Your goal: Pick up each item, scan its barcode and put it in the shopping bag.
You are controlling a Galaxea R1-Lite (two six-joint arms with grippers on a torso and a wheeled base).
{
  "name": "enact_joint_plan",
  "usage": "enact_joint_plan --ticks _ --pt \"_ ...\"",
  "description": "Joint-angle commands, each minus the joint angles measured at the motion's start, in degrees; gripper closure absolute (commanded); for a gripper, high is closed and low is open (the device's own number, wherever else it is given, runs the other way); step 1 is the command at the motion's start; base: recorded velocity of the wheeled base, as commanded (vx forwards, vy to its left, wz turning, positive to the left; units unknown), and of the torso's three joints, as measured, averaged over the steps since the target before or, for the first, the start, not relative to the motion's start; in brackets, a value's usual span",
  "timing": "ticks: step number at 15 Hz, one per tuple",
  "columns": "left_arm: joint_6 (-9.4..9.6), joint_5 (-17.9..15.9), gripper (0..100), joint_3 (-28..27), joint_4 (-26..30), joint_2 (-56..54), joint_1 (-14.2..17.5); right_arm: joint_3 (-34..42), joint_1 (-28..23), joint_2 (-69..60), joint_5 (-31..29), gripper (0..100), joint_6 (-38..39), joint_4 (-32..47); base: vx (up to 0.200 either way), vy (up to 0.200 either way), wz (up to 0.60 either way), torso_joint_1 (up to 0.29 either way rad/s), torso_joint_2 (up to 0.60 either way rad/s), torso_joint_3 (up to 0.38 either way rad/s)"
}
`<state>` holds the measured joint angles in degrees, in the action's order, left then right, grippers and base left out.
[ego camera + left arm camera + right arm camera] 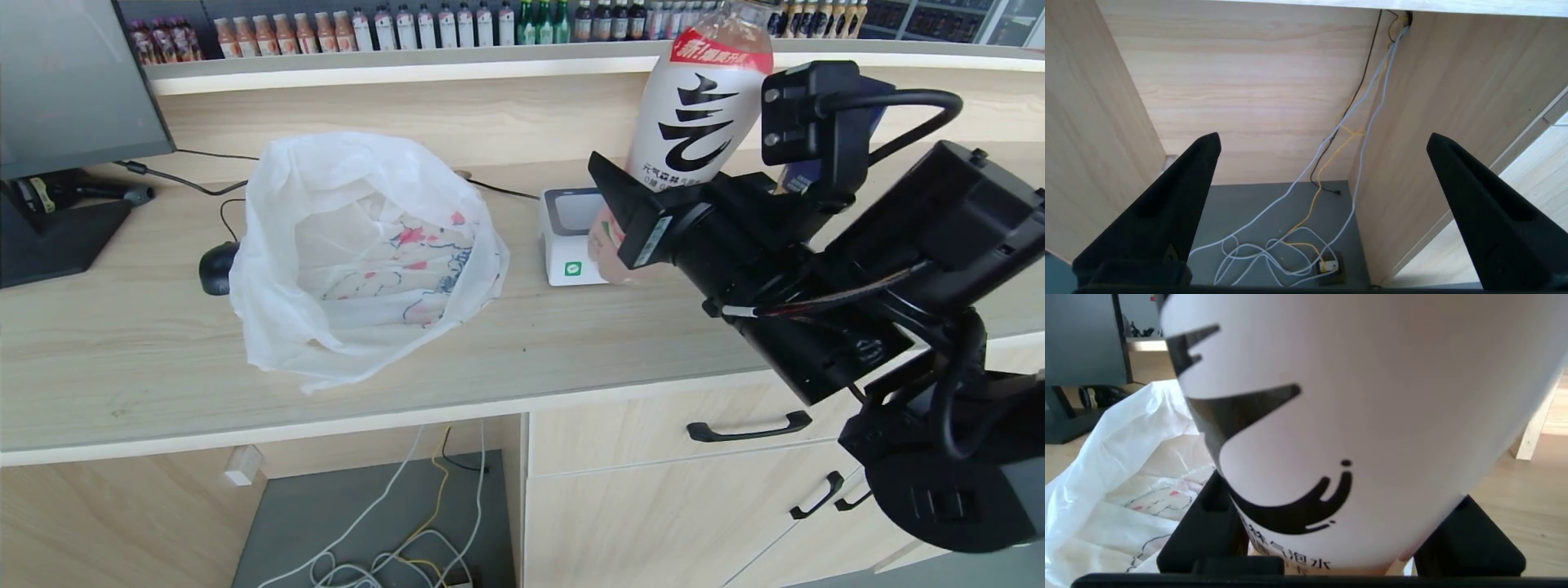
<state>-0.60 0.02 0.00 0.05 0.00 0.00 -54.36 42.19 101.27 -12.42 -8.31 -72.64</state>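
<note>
A large drink bottle with a white label, black lettering and pink contents is held upright over the counter, its base just in front of the white barcode scanner. My right gripper is shut on its lower body; up close the bottle spans the space between the fingers. The white plastic shopping bag stands open to the left of the scanner, with a print on its own plastic. Below the counter, my left gripper is open and holds nothing, facing loose cables on the floor.
A monitor on its stand fills the counter's far left, with a black mouse beside the bag and cables running along the back. A shelf of bottles runs behind. Drawers sit under the counter's right side.
</note>
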Motion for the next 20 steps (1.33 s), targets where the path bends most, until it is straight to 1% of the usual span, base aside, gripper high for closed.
enact_joint_plan --ticks 1,3,6,9,10,12,13,14,16,20 --pt "-0.02 0.1 0 0.0 0.0 0.0 0.0 -3.3 -0.8 2.4 0.0 100 0.0 1.9 0.0 0.0 0.0 0.0 0.0 0.0" --pt "-0.02 0.1 0 0.0 0.0 0.0 0.0 -6.4 -1.0 3.3 0.0 100 0.0 4.6 0.0 0.0 0.0 0.0 0.0 0.0" --pt "-0.02 0.1 0 0.0 0.0 0.0 0.0 -11.6 -1.1 5.5 0.0 100 0.0 6.5 0.0 0.0 0.0 0.0 0.0 0.0" --pt "-0.02 0.0 0 0.0 0.0 0.0 0.0 -17.1 -1.6 6.1 -0.2 100 0.4 11.9 0.0 0.0 0.0 0.0 0.0 0.0" --pt "-0.02 0.1 0 0.0 0.0 0.0 0.0 -18.5 -1.7 6.4 -1.2 100 1.0 13.1 0.0 0.0 0.0 0.0 0.0 0.0" --pt "-0.02 0.0 0 0.0 0.0 0.0 0.0 -25.4 -1.7 8.5 -5.7 100 5.6 16.1 0.0 0.0 0.0 0.0 0.0 0.0" --pt "-0.02 0.1 0 0.0 0.0 0.0 0.0 -25.8 -1.7 8.6 -5.9 100 5.8 16.3 0.0 0.0 0.0 0.0 0.0 0.0" --pt "-0.02 0.0 0 0.0 0.0 0.0 0.0 -29.5 -1.7 9.7 -7.3 100 8.4 18.9 0.0 0.0 0.0 0.0 0.0 0.0" --pt "-0.02 0.0 0 0.0 0.0 0.0 0.0 -31.1 -1.7 10.1 -7.3 100 9.6 20.9 0.0 0.0 0.0 0.0 0.0 0.0" --pt "-0.02 0.0 0 0.0 0.0 0.0 0.0 -35.8 -1.8 13.0 -7.2 100 14.2 21.4 0.0 0.0 0.0 0.0 0.0 0.0"
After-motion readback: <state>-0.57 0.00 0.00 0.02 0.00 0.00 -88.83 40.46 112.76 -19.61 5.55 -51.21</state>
